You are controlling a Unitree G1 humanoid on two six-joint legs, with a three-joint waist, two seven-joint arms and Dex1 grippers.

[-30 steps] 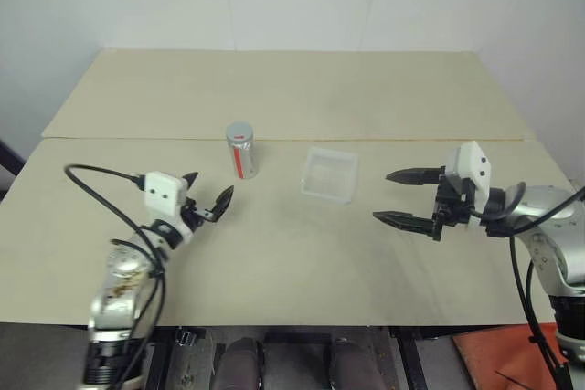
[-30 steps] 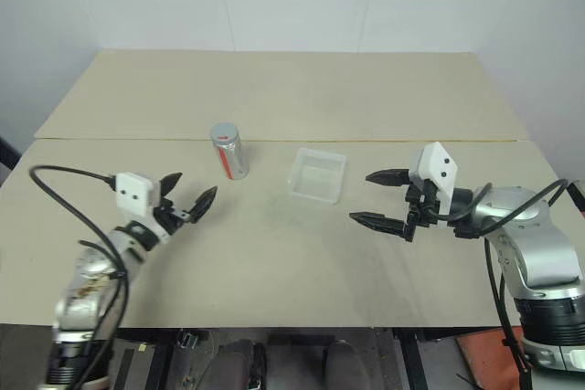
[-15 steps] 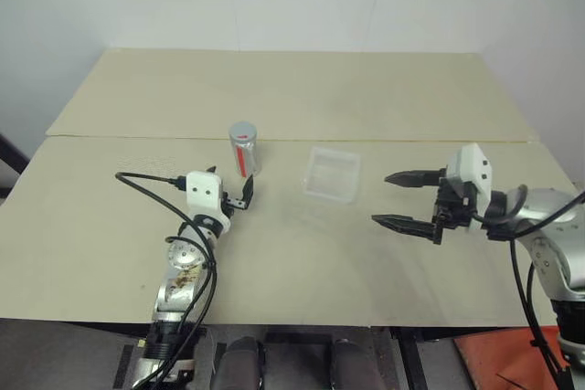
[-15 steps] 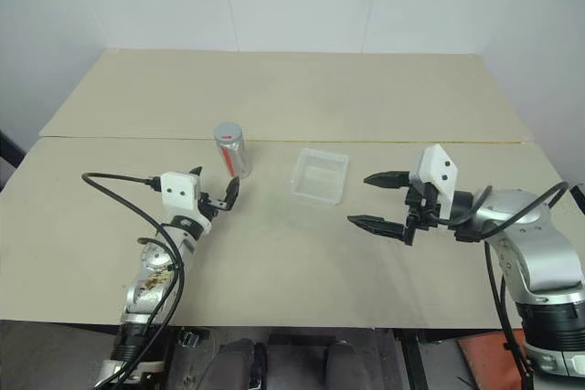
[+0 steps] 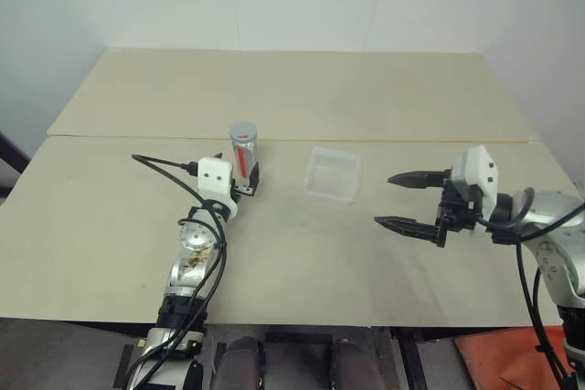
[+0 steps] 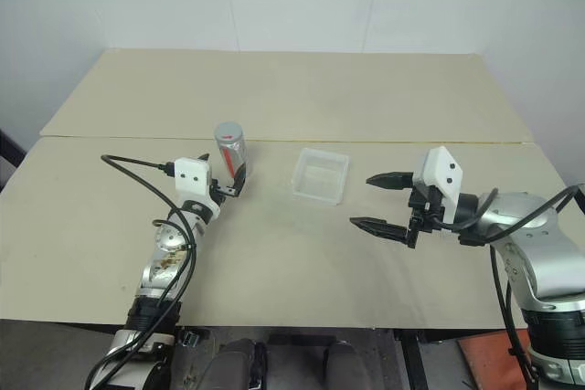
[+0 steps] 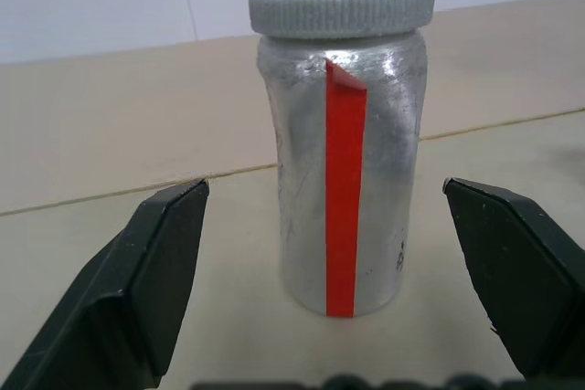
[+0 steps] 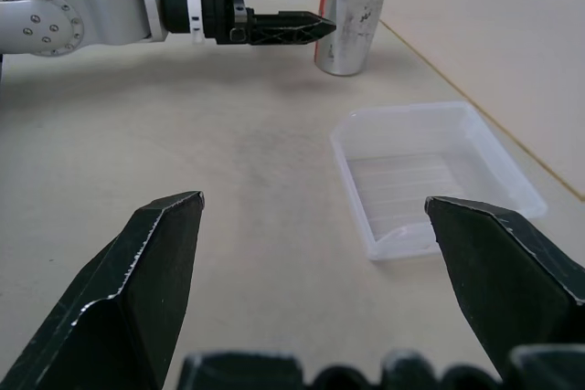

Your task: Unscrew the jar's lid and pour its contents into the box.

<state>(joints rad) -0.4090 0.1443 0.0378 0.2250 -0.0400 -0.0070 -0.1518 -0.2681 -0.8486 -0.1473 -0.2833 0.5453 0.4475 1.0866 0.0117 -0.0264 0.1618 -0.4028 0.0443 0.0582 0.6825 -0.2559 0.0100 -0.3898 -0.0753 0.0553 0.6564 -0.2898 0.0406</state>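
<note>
Silver: one jar point(image 5: 243, 150), grey lid point(image 7: 342, 6) on, stands on the table point(image 5: 292, 89) beside one clear box point(image 5: 333, 174). Left gripper point(image 5: 238, 185) gapes before it; right gripper point(image 5: 409, 200) spread wide, both empty.

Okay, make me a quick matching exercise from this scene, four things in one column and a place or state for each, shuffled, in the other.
Things:
1. jar
2. lid
3. box
4. right gripper

States:
A. empty, clear, lying between jar and right gripper
B. screwed on top of the jar
C. upright, framed by the open left gripper
D. open, hovering over the table

Pairs: 1-C, 2-B, 3-A, 4-D
</note>
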